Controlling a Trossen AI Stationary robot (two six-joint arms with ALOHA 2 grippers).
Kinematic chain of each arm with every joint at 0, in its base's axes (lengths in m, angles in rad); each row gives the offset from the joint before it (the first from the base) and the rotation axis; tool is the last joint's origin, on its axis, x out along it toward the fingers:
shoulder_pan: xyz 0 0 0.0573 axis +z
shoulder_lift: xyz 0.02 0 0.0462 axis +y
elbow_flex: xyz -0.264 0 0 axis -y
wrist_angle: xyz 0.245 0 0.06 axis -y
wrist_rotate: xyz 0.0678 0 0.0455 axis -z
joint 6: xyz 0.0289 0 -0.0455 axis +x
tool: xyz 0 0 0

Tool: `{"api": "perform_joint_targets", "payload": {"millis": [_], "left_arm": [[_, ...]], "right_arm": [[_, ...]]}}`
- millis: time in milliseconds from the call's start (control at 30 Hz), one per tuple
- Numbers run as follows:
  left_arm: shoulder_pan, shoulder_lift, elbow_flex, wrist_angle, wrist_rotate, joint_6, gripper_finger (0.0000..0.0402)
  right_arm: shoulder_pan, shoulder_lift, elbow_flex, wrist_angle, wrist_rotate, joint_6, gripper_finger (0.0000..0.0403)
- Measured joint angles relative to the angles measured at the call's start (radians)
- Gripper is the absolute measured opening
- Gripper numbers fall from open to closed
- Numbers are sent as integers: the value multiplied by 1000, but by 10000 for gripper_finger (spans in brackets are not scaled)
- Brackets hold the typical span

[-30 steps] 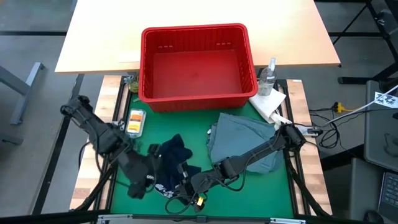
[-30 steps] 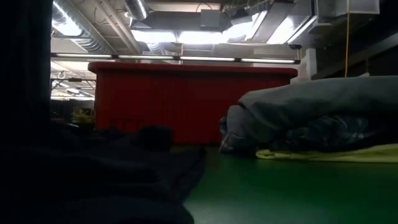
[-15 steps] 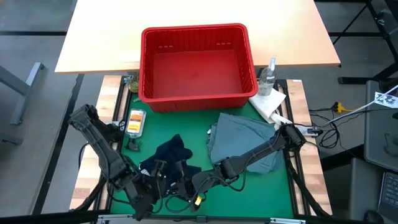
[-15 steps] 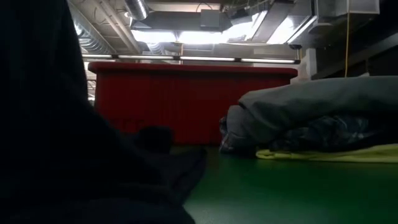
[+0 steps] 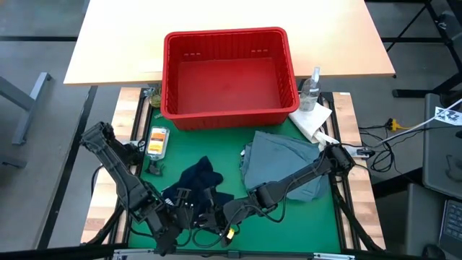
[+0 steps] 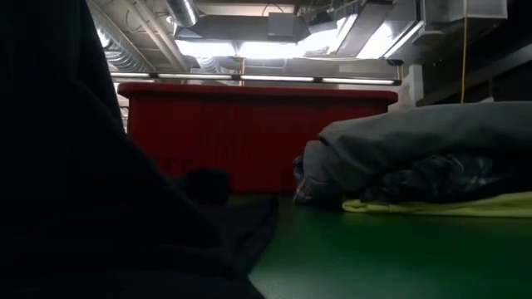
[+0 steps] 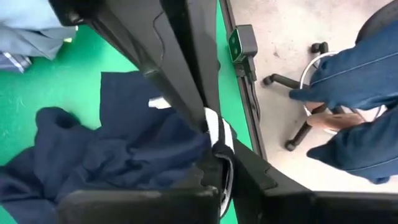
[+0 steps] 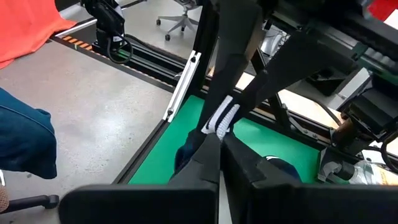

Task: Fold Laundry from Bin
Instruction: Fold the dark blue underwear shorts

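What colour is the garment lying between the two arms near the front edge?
Dark navy garment, with a white-striped edge. It shows best in the left wrist view.

A robotics lab or workshop

Bare concrete floor point(image 8: 93, 87) and exposed ceiling ducts point(image 6: 241, 29) with strip lights surround a framed rig with a green mat point(image 5: 289, 217), backed by a pale desk point(image 5: 224, 18). Cables point(image 5: 390, 126) trail beside it; a rolling office chair point(image 8: 177, 22) stands off on the floor.

Bin: the rectangular red plastic slotted basket point(image 5: 227, 72) sits at the table's far side.
Grey-blue garment point(image 5: 283, 165): in front of the basket, toward the right.
Dark navy garment point(image 5: 198, 175): left of it, near the front edge.
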Motion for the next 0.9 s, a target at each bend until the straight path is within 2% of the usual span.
{"api": "perform_joint_targets", "payload": {"millis": [133,300,500,700,900], "left_arm": [[-4,0,0,-2,26,-7,10],[-6,0,0,2,75,-6,5],[-36,0,0,-62,234,-6,3],[-81,-1,0,-85,244,-7,3],[-116,-1,0,-85,223,-10,5]], "right_arm": [[-1,0,0,-2,-12,0,5],[-1,0,0,-4,-104,0,15],[-1,1,0,-38,-139,0,93],[0,1,0,-183,-190,20,173],[1,1,0,-390,-225,118,201]]}}
